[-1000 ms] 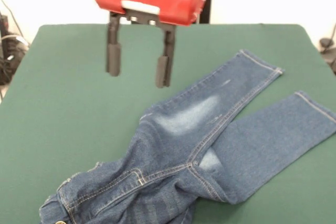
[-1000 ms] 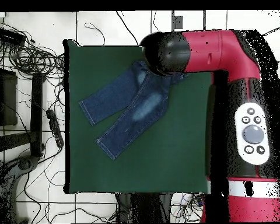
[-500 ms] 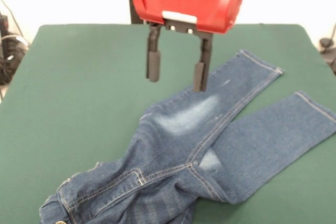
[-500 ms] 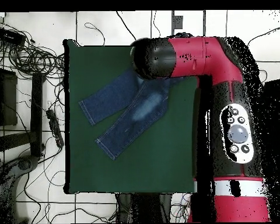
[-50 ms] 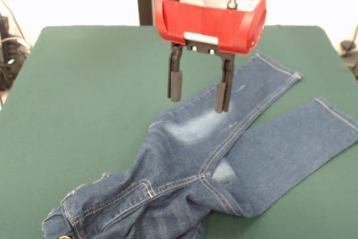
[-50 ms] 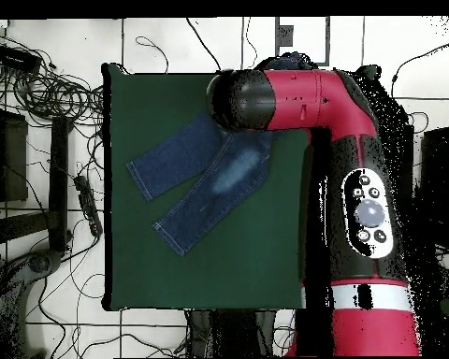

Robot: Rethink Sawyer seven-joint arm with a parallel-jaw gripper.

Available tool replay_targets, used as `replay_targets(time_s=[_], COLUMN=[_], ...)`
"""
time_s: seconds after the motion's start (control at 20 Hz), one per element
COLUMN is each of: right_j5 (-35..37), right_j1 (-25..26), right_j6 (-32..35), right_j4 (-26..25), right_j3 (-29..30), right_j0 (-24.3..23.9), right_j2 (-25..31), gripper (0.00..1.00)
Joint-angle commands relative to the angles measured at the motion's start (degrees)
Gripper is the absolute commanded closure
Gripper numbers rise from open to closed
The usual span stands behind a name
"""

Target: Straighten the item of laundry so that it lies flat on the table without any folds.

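The item of laundry (image 5: 224,149), a small pair of dark blue jeans with faded pale patches, lies on the green table (image 5: 78,93). Its two legs spread toward the right in the front view. The waist end is bunched and folded near the bottom left edge, with a brass button at the corner. My gripper (image 5: 199,92) hangs open just above the pale patch on the upper leg, fingers pointing down, nothing between them. In the overhead view the jeans (image 6: 195,182) lie at the upper part of the table (image 6: 210,271), and the arm's head (image 6: 242,98) hides the waist end.
Cables and black equipment (image 6: 41,93) lie on the floor left of the table in the overhead view. The arm's red body (image 6: 359,206) runs along the table's right side there.
The gripper has moved to the right in the front view and lower, from over bare table to just above the jeans' upper leg. The jeans have not moved.
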Motion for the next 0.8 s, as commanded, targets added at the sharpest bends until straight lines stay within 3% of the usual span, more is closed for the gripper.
replay_targets(time_s=[0.05, 0.8], right_j5=[-2.4, -2.6], right_j1=[4.8, 6.1], right_j6=[15.0, 15.2], right_j4=[4.1, 9.5], right_j3=[10.5, 9.7], right_j0=[3.2, 7.1], right_j2=[-2.3, -7.6], gripper=[0.00, 0.00])
